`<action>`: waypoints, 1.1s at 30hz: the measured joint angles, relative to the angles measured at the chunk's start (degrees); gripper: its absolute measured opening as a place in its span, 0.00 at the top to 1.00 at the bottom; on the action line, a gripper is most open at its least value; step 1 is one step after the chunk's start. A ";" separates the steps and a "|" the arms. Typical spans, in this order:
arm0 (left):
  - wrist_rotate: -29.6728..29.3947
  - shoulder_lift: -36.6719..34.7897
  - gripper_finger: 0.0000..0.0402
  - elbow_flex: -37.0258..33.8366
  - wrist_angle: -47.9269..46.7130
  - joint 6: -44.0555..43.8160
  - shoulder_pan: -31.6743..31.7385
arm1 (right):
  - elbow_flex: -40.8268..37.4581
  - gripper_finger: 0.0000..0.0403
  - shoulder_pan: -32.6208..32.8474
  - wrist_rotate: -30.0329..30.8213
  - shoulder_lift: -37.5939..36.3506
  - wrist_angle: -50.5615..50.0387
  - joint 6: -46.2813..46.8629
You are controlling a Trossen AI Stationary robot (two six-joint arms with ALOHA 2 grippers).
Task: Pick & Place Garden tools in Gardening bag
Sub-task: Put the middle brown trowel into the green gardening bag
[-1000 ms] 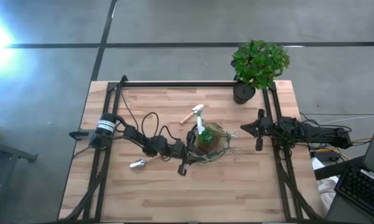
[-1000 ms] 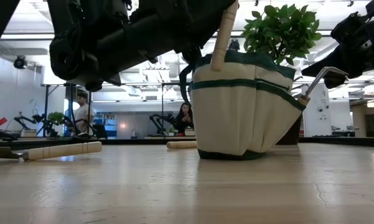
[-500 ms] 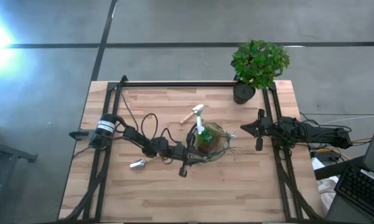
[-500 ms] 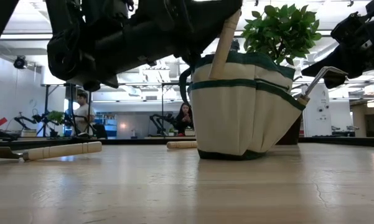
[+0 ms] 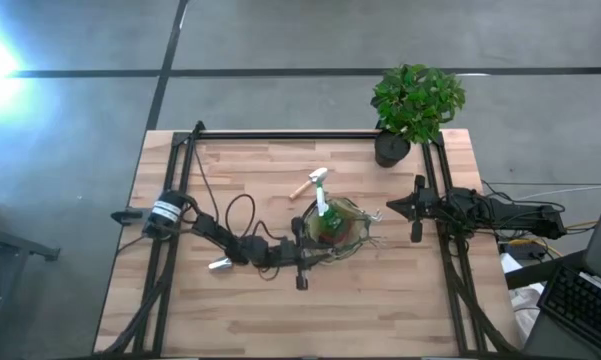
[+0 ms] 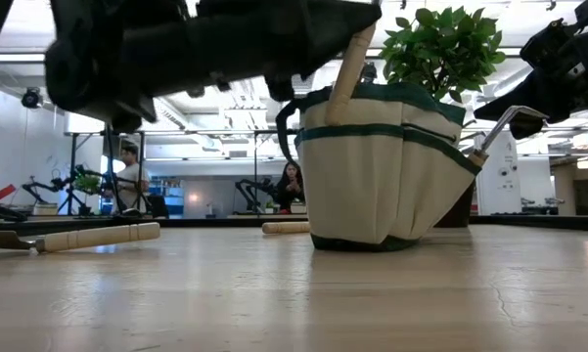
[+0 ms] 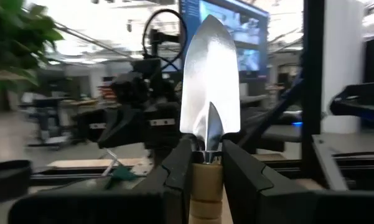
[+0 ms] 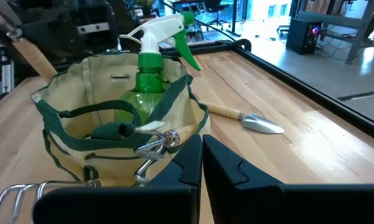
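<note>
Left gripper [image 7: 207, 163] pinched on a trowel [image 7: 210, 99] at the handle top, blade up, handle aimed down at the near rim of the gardening bag [image 5: 337, 228], likely for a clean drop in. Right gripper [image 8: 201, 149] pressed together, parked just beside the bag. Two more tools [image 5: 308, 184] [image 5: 221, 264] lying flat near the bag.

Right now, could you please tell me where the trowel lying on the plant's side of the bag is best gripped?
By its wooden handle, coming down from above with the pincer across it. The trowel lies flat on the table, its handle round and clear of the bag; the blade is thin.
</note>
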 joint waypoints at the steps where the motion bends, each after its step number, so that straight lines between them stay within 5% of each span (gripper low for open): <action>1: -2.21 0.00 0.84 0.52 -0.41 1.10 -0.80 | 0.00 0.98 -0.01 0.00 0.00 0.00 0.02; 11: -32.96 -0.17 0.84 9.35 -10.10 8.68 -7.55 | 0.00 0.98 -0.01 0.02 0.00 0.00 0.01; 14: -37.96 -0.17 0.84 10.90 -10.95 8.02 -8.25 | 0.00 0.98 -0.02 0.02 0.00 0.00 0.02; 23: -36.15 1.25 0.84 9.43 -8.90 2.24 -7.36 | 0.00 0.98 0.00 0.00 0.00 0.00 0.02; 33: -25.28 6.48 0.84 9.22 2.06 11.79 -6.95 | 0.00 0.98 0.00 0.02 0.02 0.00 0.00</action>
